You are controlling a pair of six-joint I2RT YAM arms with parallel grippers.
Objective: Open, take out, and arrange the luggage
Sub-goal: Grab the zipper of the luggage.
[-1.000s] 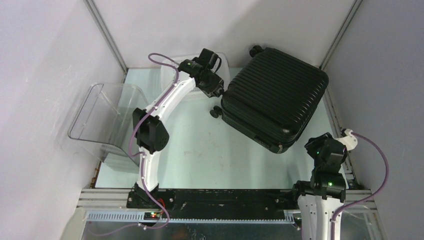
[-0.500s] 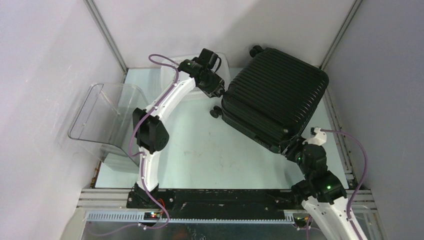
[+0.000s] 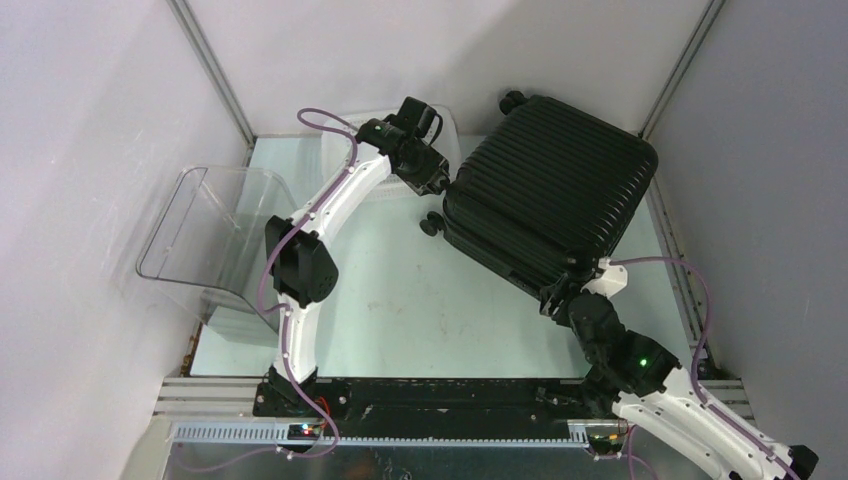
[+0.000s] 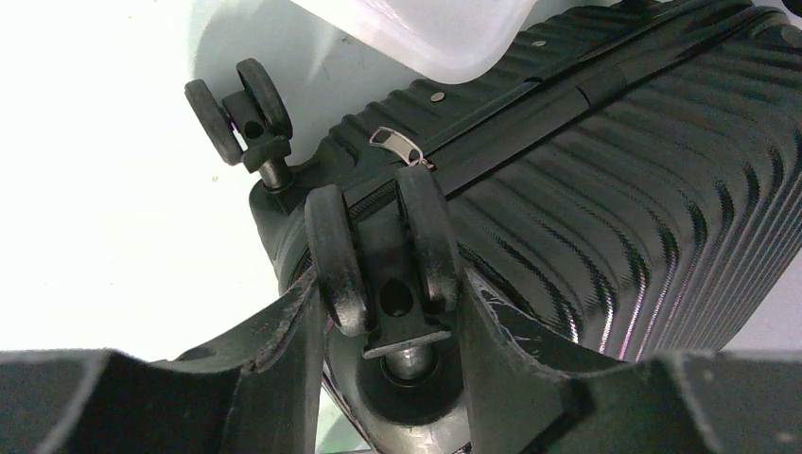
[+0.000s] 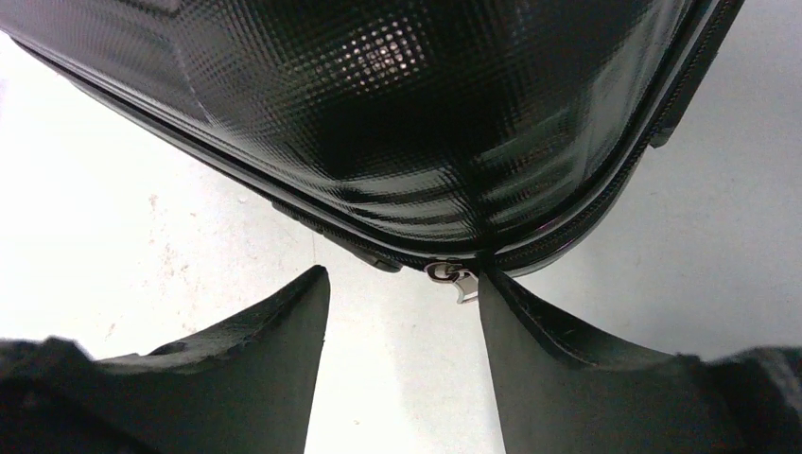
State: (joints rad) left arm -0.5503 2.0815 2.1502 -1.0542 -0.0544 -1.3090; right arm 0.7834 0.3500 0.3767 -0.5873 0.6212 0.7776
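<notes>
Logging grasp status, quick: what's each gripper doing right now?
Left gripper: closed on a twin caster wheel of the black ribbed hard-shell suitcase.
Right gripper: open, holding nothing; silver zipper pull sits between its fingers.

Tally by kind

One luggage [image 3: 548, 200]; two grippers, left gripper [image 4: 388, 307] and right gripper [image 5: 402, 279]; three casters (twin wheels on the two seen close), near caster [image 4: 378, 251], far caster [image 4: 236, 109] and back caster [image 3: 513, 100]; two zipper pulls, wheel-end pull [image 4: 399, 144] and corner pull [image 5: 456, 280]; one clear bin [image 3: 200, 230]; one white tub [image 4: 426, 28]; two purple cables, left cable [image 3: 320, 112] and right cable [image 3: 650, 260].
</notes>
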